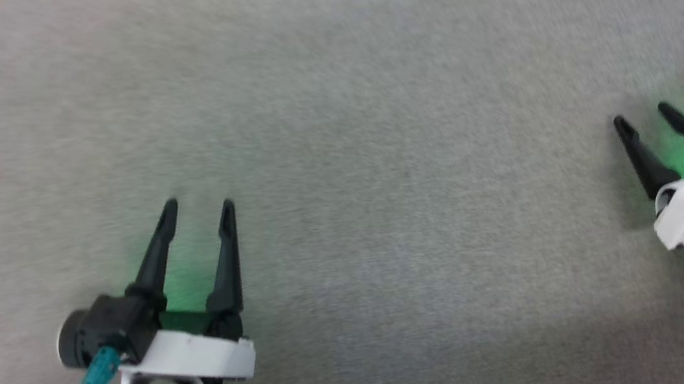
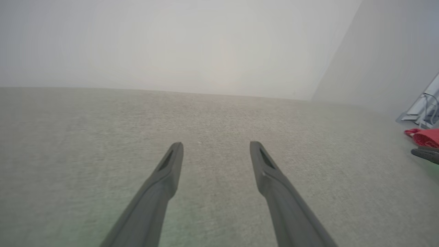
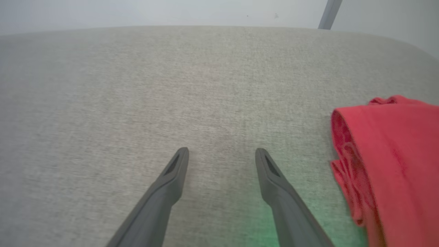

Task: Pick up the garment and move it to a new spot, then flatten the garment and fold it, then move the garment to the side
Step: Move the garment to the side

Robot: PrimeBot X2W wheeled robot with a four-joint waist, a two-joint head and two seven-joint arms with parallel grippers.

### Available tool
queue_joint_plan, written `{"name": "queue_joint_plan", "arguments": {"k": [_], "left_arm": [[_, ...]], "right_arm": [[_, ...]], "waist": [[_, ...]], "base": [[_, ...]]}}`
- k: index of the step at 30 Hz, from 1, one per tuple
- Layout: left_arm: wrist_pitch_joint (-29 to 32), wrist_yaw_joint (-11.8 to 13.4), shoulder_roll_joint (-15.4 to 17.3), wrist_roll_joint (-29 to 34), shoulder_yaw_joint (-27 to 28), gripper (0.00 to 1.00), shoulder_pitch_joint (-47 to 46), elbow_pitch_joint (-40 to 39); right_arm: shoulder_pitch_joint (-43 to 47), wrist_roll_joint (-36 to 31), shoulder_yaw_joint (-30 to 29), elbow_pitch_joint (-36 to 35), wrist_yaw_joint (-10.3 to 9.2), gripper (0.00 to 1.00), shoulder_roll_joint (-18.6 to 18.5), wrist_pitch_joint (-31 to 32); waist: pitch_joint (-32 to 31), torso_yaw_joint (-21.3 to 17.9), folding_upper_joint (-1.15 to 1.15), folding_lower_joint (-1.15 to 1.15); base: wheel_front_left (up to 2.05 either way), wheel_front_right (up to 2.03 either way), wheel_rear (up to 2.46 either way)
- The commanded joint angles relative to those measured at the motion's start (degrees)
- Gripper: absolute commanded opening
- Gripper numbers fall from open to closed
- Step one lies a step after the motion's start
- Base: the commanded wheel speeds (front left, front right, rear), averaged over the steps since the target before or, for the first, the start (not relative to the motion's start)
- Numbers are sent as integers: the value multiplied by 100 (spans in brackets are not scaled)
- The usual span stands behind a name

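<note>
Garment (image 3: 394,164) is being gripped by neither tool. The left gripper (image 1: 198,203) is being held with its two dark fingers moderately spread and nothing between them. It is being poised low over the bare grey fabric surface (image 1: 376,148), and a green glow is being cast beneath it. The right gripper (image 1: 642,113) is likewise being held parted and empty. The red bundle is lying just beside its fingers on the outer, right side, not between them. In the right wrist view the garment is being shown as a folded, layered bundle resting on the surface, with a rounded fold being turned toward the fingers. This stance is being judged a neutral one: both sets of jaws are being held ready, and the right arm, being nearest the cloth, is being favoured for any reach. Whether the bundle is being awaited for pick-up or is being left at the side cannot be told. Beyond the surface, a pale wall (image 2: 205,44) is being shown.
</note>
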Motion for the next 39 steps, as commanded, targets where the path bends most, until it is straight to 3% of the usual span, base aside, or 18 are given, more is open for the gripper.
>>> {"name": "queue_joint_plan", "arguments": {"k": [1,7,18,29,39], "left_arm": [[3,-11,-31,-25,56,100,164,60],[3,-13,-103,-37,221,100,675,114],[3,-14,137,-77,112,100,1342,35],[4,-14,208,-213,122,100,1850,-251],[4,-14,176,-270,408,100,2408,-661]], "right_arm": [[174,-42,-45,-37,-11,100,19,-44],[834,-509,-789,-500,-11,100,278,-55],[2464,-1716,-2452,-1959,-11,100,1012,-57],[3560,-1975,-3141,-2829,-11,100,1422,-49],[4443,-2052,-3651,-3608,-11,100,1526,-36]], "waist": [[-706,662,0,0],[-1304,994,0,0],[-2051,1200,0,0],[-2356,1331,0,0],[-2359,1440,0,0]], "base": [[0,0,0],[0,0,0],[0,0,0],[0,0,0],[0,0,0]]}}
